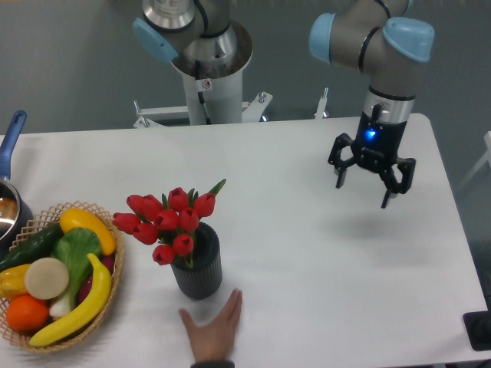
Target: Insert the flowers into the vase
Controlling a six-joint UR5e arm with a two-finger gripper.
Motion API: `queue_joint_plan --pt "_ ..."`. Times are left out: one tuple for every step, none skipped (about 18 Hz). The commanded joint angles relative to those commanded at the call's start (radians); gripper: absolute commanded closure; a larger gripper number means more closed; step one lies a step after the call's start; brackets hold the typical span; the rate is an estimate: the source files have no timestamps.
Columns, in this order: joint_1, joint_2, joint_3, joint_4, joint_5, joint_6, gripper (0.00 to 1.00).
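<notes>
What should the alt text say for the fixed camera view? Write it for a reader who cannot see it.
A bunch of red tulips stands in a dark grey ribbed vase on a white table, while the robot's open two-finger gripper hangs empty off to the right. A human hand rests on the table just before the vase; a wicker basket of fruit and vegetables sits at left.

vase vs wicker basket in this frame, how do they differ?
The vase is a dark grey ribbed upright cylinder; the basket is a tan woven shallow bowl, much wider. The vase holds the flowers, red tulips leaning left over its rim; the basket holds fruit and vegetables lying flat. The vase stands nearer the table's middle, the basket at its left edge. Both rest on the white table.
</notes>
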Motion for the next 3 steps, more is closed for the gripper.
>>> queue_joint_plan --pt "0.0 0.003 -0.005 -0.006 0.0 0.006 0.0" --pt "0.002 0.006 -0.009 -0.017 0.0 0.015 0.0" --pt "0.006 0.009 -0.003 -0.031 0.003 0.032 0.0"
